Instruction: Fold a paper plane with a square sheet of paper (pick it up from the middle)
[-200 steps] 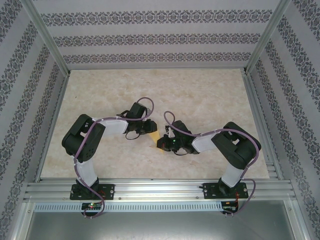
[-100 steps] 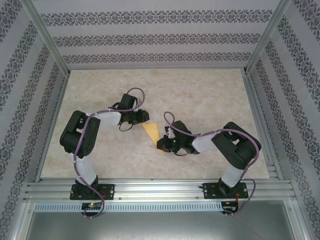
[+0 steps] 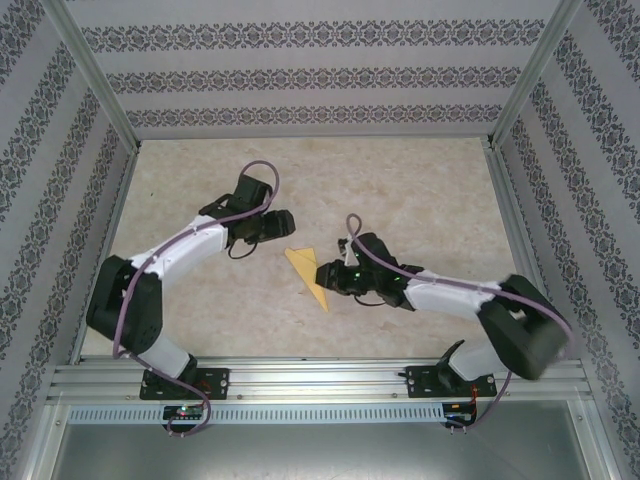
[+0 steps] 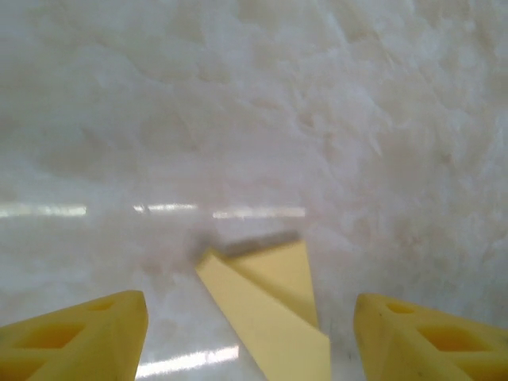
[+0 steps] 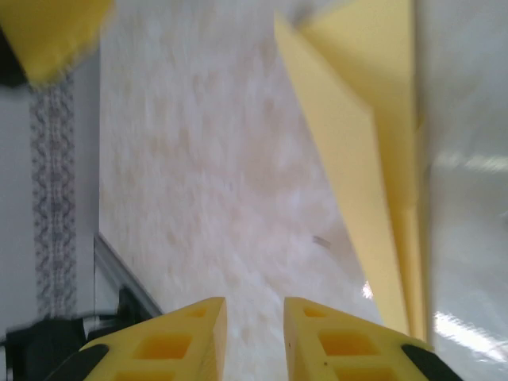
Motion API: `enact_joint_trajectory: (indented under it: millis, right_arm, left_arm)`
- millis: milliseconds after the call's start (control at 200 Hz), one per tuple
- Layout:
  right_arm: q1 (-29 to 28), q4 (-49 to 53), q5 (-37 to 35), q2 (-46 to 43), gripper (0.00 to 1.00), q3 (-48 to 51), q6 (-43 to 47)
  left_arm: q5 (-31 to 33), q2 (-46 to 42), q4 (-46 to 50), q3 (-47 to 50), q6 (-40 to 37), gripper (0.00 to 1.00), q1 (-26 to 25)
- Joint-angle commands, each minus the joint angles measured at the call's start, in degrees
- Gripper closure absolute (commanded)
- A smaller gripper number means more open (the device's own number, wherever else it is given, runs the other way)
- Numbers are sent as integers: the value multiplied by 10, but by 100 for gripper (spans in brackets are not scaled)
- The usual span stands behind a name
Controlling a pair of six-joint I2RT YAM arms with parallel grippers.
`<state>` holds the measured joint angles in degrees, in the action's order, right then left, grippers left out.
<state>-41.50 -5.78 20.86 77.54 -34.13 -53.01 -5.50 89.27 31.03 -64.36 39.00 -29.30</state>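
— Shape of the paper plane point(image 3: 308, 276)?
— Slim creased yellow dart, flat on the glossy marbled surface point(image 3: 420, 190), tip toward five o'clock.
— Jaws?
— Left jaws, at its eleven o'clock, spread wide, empty. Right jaws, at three o'clock, narrowly parted, gripping nothing.

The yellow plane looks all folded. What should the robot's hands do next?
Probably ease the right gripper back from the paper plane. It lies folded on the table, neither gripper holds it, both sets of jaws stand apart, and the left gripper sits clear.
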Motion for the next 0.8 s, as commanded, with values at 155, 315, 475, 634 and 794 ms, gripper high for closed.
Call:
enact_joint_trajectory:
  millis: [155,315,475,634,794]
  right_arm:
    - [108,142,-152,-134,61,56,33]
    - [123,140,-138,-140,59,61,41]
    - [121,125,-124,-128,59,68,33]
    - [119,114,-124,-131,58,83,22]
    - [117,116,-122,-131,58,85,21]
  left_arm:
    - [154,46,169,-47,113,27,-132]
    - [189,149,239,-154,130,26,-183]
    - [191,216,263,-211,151,26,-196]
    - [194,251,276,-235,167,26,-196]
    - [193,276,288,-257,162,31,-197]
